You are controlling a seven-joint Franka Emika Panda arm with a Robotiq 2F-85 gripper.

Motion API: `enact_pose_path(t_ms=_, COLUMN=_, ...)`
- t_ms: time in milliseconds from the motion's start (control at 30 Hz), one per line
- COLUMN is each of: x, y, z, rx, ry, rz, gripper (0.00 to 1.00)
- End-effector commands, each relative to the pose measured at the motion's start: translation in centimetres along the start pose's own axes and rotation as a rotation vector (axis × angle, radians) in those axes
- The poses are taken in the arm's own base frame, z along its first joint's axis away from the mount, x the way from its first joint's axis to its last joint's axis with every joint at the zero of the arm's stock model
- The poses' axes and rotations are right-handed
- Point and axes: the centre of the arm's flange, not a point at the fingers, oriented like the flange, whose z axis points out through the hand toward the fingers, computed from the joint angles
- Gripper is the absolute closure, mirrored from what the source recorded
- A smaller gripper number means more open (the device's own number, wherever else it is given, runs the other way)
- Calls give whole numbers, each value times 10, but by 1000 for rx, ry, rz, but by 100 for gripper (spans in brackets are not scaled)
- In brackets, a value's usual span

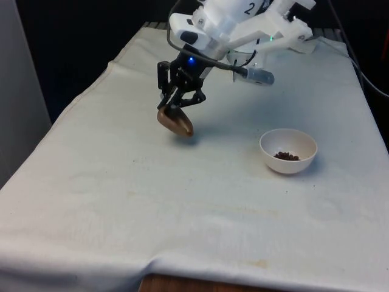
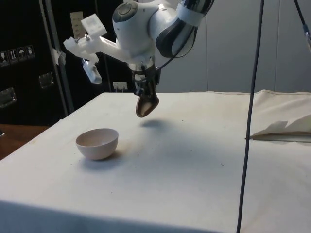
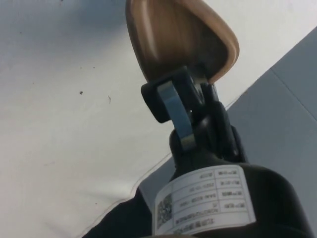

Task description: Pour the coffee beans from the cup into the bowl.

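Black two-finger gripper clamped on the rim of a tilted brown wooden cup, held above the counter; white ceramic bowl with beans lies at four o'clock, well apart.

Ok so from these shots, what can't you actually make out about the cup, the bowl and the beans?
- Whether beans remain in the brown cup: in the front view its mouth faces away; in the wrist view the gripper covers part of the inside.
- The white bowl contents in the side view: its wall hides them.
- The coffee beans count in the front view: too small.
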Motion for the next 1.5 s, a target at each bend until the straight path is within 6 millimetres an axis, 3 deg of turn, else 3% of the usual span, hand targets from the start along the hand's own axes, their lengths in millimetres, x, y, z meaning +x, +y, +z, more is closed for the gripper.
enact_pose_path(t_ms=0, x=-1, y=0, z=2, rx=19, ry=-5, rz=-2, gripper=100)
enact_pose_path(t_ms=1467, x=4, y=42, z=38, rx=221, ry=-120, rz=47, gripper=100)
